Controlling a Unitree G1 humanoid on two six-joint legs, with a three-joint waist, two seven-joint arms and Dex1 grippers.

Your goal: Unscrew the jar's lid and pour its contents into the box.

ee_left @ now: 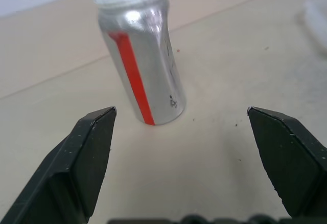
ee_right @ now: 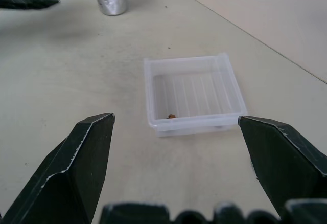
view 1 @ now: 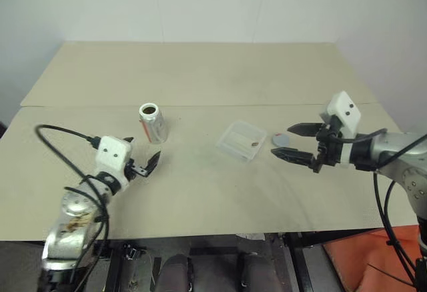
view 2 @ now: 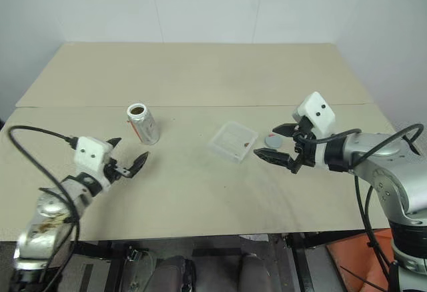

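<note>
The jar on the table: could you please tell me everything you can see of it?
The jar is a small cylinder that looks silvery and shiny, with a red vertical stripe down its side and a white threaded neck. Its lid is off, so the mouth is open. It stands on the table, upright, to the left of the clear box. Nothing touches it except the table: the left end effector is open, nearer the robot and apart from it.
</note>
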